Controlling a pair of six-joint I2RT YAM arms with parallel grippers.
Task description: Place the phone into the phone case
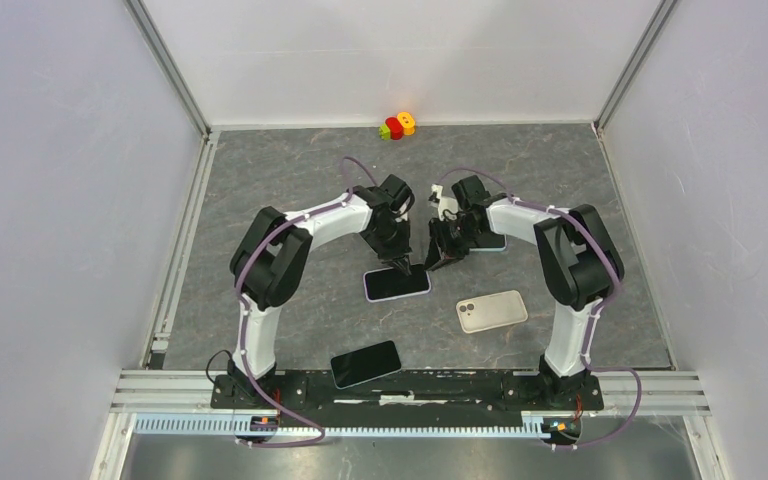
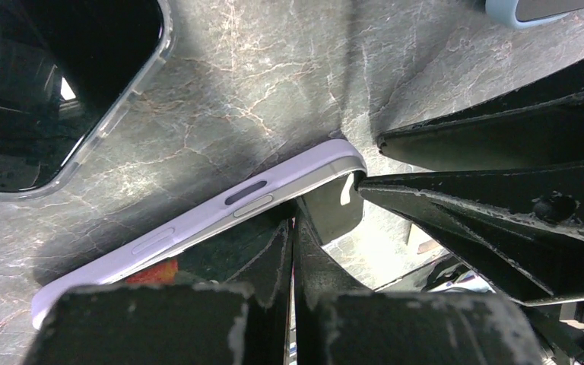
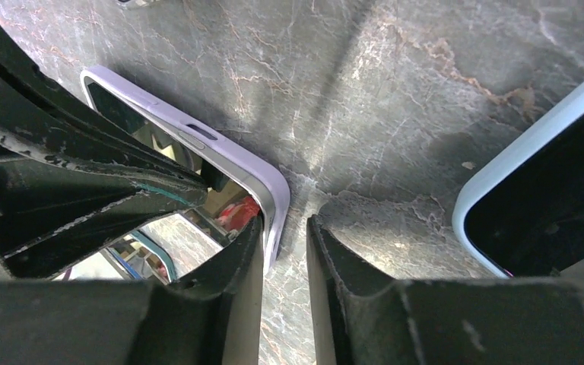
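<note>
Glass up, the phone [image 1: 397, 283] lies mid-table in the top view, inside the lavender phone case [image 1: 367, 287]. The left gripper [image 1: 400, 266] points down onto the screen and the right gripper [image 1: 438, 258] is at the far right corner.

Left wrist view: the left fingers [image 2: 274, 255] are pressed together, holding nothing, and bear on the glass by the button side. A silver frame shows above the case rim toward the corner, so that corner looks not fully seated.

Right wrist view: the right fingers [image 3: 247, 258] stand slightly apart astride the corner rim, one over the screen, one outside above the tabletop [image 3: 395, 114]. A sliver of gap shows beside the outer finger, so there is no pinch that I can see.

Handling, by my judgement: the phone is rigid and fairly light, and its glass is slick and breakable. The case is soft, with a lip that stretches. Press flat near the edges and work the lip at the corners, without prying against the screen.
</note>
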